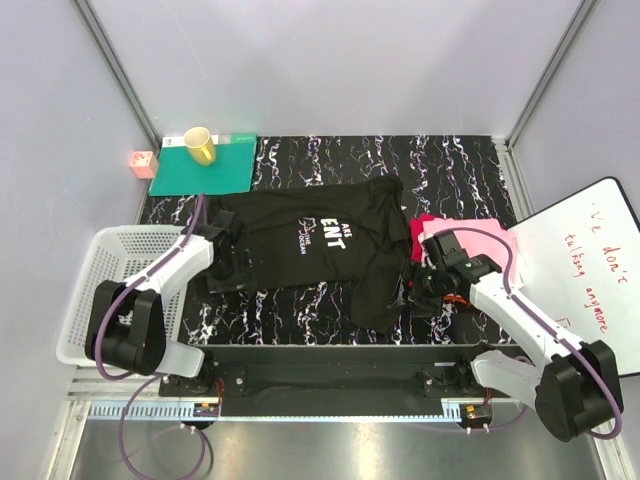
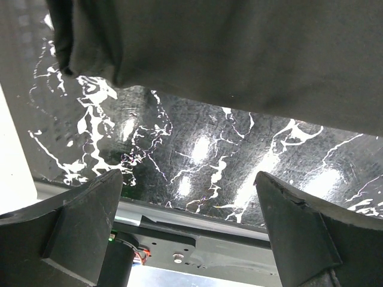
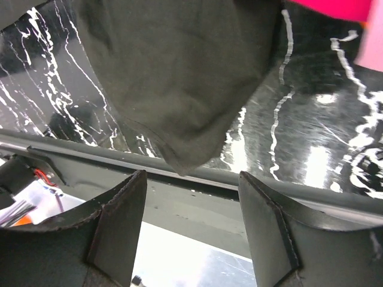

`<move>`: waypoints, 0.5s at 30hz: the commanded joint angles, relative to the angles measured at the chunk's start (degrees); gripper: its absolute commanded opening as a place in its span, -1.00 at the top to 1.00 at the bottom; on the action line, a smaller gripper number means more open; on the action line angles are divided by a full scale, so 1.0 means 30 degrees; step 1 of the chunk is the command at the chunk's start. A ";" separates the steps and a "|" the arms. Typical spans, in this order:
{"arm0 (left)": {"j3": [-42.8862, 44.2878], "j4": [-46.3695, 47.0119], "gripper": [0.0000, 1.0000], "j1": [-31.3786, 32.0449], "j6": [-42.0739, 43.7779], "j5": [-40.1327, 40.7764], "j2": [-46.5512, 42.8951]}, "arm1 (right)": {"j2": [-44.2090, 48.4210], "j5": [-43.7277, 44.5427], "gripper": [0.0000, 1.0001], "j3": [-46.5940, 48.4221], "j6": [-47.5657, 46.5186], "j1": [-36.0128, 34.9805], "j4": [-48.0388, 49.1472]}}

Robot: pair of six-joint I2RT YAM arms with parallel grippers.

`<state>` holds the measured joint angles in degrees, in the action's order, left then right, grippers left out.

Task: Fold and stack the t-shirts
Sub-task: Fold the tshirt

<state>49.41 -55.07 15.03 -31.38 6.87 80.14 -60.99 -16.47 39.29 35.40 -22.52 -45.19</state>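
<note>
While the table carries it spread across the middle, the black t-shirt is limp, light cloth that won't hold shape, so I'd pinch hems or corners. Folded pink shirts hug the right edge. The left pincer gapes empty by a sleeve. The right pincer is parted, holding nothing, at the near-edge hem.

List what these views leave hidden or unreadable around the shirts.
- Lettering on the black t-shirt, top view: folds hide part of it, and the smaller print is too small to read.
- The pink shirt, top view: the right arm covers its near part, so the stack's count is unclear.
- Writing on the whiteboard, top view: partly covered by the right arm.
</note>
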 commanded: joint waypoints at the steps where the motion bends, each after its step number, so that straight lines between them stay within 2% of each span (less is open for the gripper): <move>1: 0.1369 -0.0101 -0.98 0.0059 -0.0645 0.0902 0.0502 | -0.1025 -0.1394 -0.42 -0.0554 0.1033 -0.0227 0.1879; 15: 0.3950 -0.0247 -0.96 -0.0817 -0.0148 0.0931 0.4018 | -0.1905 -0.2565 -0.43 -0.2138 0.1180 -0.0666 0.2436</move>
<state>58.89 -55.79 14.37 -32.42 8.32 90.56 -66.57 -21.74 33.43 38.52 -23.77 -39.27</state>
